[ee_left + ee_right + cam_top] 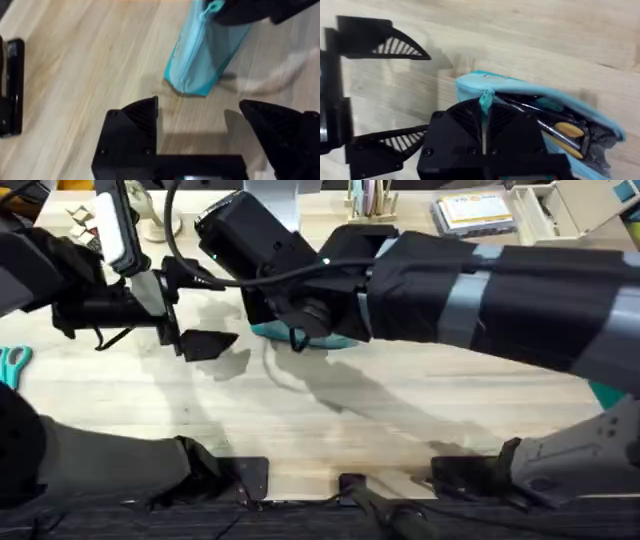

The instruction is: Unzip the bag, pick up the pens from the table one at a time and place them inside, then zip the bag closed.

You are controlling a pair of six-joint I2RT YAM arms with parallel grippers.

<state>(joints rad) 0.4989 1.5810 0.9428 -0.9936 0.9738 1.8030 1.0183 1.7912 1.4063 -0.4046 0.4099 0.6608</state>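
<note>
Pinching the pale pull strap (485,99) between closed right jaws to zip the teal pouch (540,107) over the pens (565,131), while wide-open left jaws (197,117) hover just short of its end.

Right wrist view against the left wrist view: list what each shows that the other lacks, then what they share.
Right wrist: the bag's open mouth with pens inside, and the right gripper shut on the pull strap.
Left wrist: a black stapler at the edge, and the bag's closed end with its zipper line.
Both: the teal bag, the table and the open left gripper.
</note>
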